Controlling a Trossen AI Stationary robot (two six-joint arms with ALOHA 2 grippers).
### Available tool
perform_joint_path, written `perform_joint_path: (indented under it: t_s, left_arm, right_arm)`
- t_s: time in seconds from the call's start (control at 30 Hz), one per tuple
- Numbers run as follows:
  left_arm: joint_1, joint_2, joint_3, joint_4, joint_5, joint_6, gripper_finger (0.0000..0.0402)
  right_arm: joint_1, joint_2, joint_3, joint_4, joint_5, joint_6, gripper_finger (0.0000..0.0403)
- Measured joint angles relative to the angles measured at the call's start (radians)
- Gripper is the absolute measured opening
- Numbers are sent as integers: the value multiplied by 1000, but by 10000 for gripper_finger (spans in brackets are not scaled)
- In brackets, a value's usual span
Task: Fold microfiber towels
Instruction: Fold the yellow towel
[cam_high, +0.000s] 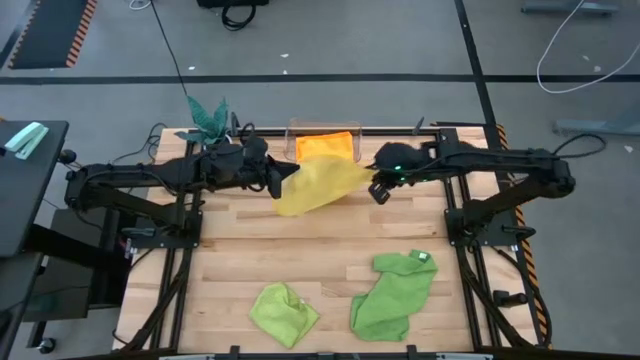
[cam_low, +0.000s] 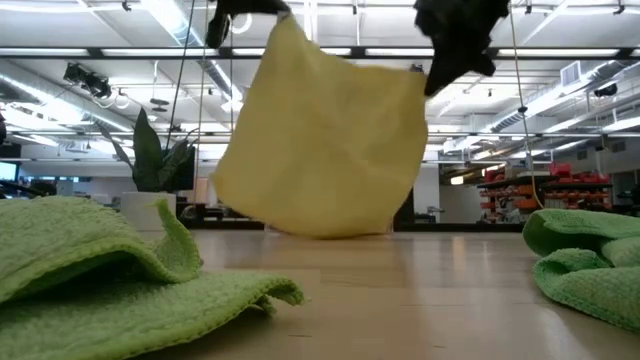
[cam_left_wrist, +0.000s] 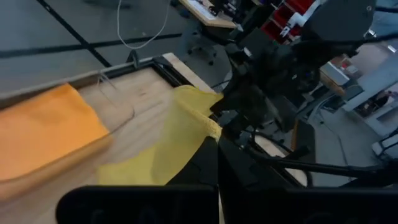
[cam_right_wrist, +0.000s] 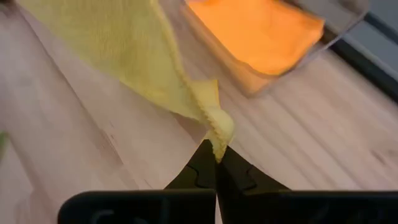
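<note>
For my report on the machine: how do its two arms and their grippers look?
Both arms are black, jointed and slim. The left arm and the right arm carry dark cables. A small green light glows near the right gripper. Each gripper has two black, tapered fingers.

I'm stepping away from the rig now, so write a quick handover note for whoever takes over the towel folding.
Left gripper: shut on one corner of the yellow towel.
Right gripper: shut on the other corner; the towel hangs between them above the table.
Orange towel: lying flat in the clear bin at the far edge, looks done.
Lime green towel and mid-green towel: crumpled at the near edge, not folded.
Left: fold yellow, then both greens.
</note>
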Motion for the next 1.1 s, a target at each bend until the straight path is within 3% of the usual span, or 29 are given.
perform_joint_path:
  t_s: [0.27, 0.47, 0.63, 0.9, 1.1]
  left_arm:
    - [0, -1, 163, -224, -64, 72, 1]
    - [0, 1, 167, -253, -70, 55, 1]
    - [-34, 5, 168, -247, -83, 44, 1]
    - [-158, 41, 166, -281, -111, -24, 1]
    - [-319, 72, 168, -267, -224, -125, 1]
  right_arm:
    - [-16, -88, 184, -207, 112, -9, 0]
    - [-8, -84, 374, -320, 119, -35, 0]
    - [29, -75, 442, -417, 104, -17, 0]
    - [190, -8, 426, -514, 14, 77, 0]
    - [353, 31, 426, -531, -86, 173, 0]
